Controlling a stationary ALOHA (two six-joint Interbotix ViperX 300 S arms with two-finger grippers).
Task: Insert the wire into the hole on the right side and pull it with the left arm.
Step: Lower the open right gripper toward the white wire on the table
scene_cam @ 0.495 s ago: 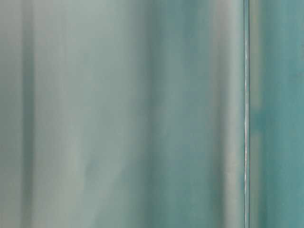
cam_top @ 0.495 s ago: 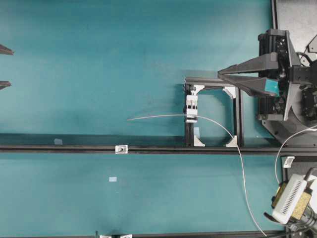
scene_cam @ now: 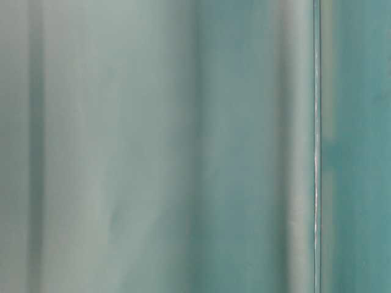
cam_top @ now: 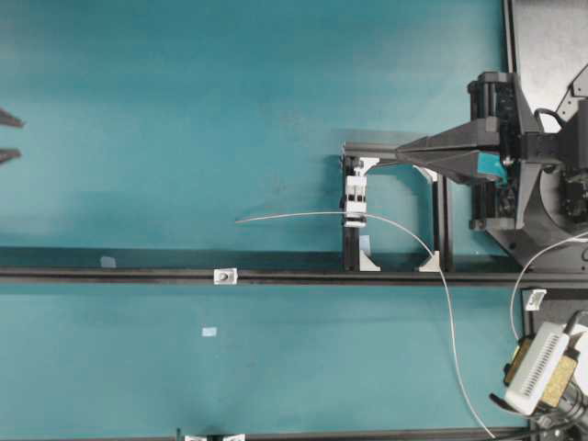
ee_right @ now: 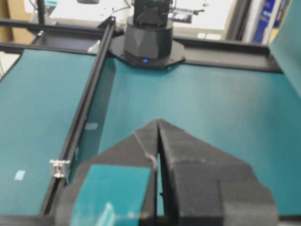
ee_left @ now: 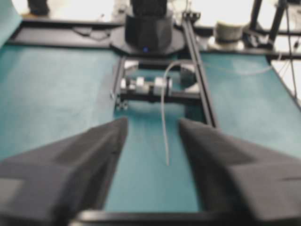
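Threading looks already done, as far as you can judge: the wire (cam_top: 404, 231) runs through the white clip (cam_top: 355, 204) on the small black frame (cam_top: 443, 216), and its free end (cam_top: 241, 221) lies bare on the teal mat (cam_top: 184, 138), pointing toward your left side. The hole itself is too small to make out. Your right gripper (cam_top: 401, 147) sits above the frame's top corner with its fingers pressed together on nothing, clear of the wire. Your left gripper (cam_top: 7, 136) waits at the far left edge, well apart from the wire end, its fingers moderately parted and empty. Pulling seems the step in hand. Next, you would bring the left gripper to the free end, straddle that thin strand squarely, and close firmly before drawing back.
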